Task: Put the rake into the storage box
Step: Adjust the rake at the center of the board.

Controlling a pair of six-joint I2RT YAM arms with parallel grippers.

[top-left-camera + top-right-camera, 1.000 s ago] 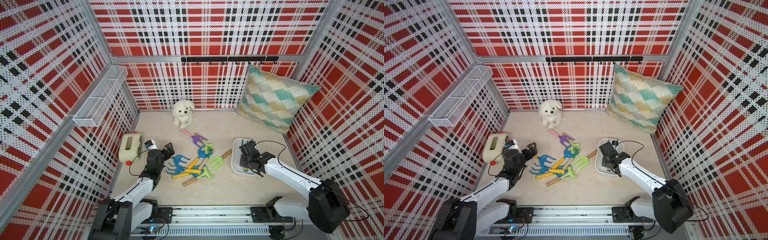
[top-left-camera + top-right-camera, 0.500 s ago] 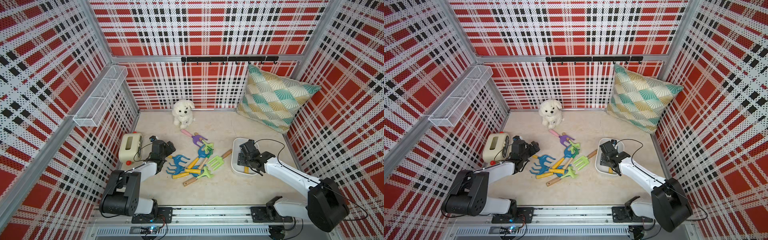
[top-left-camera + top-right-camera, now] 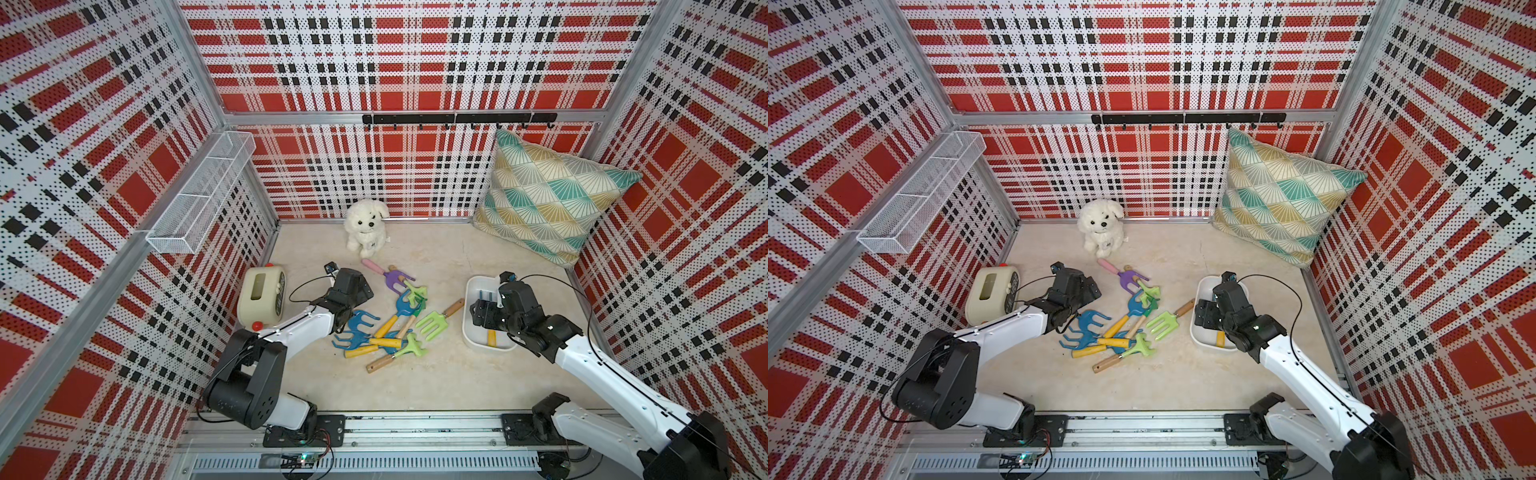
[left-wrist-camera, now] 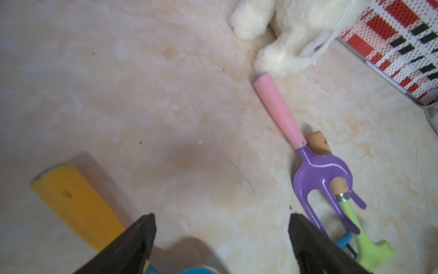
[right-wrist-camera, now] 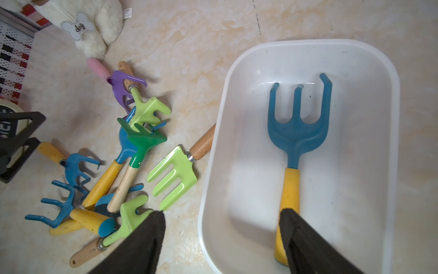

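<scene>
Worktop (image 3: 415, 382) clutter tells most of the story. On the right sits the white storage box (image 3: 478, 286). Left of it, in the middle, a heap of toy rakes (image 3: 390, 332) lies tangled: blue, green and one purple. One blue rake (image 5: 296, 132) with a yellow handle lies flat inside the box, tines toward the far end and handle toward the near end. The right hand (image 5: 221, 212) hangs over the near end of the box with its fingers spread apart and nothing between them. One finger hides the tip of the handle, and I cannot tell whether it touches. The left hand (image 4: 221, 214) hovers low at the left edge of the heap, fingers wide apart and empty. I judge one rake delivered; if the whole heap is meant, most of the work remains.
</scene>
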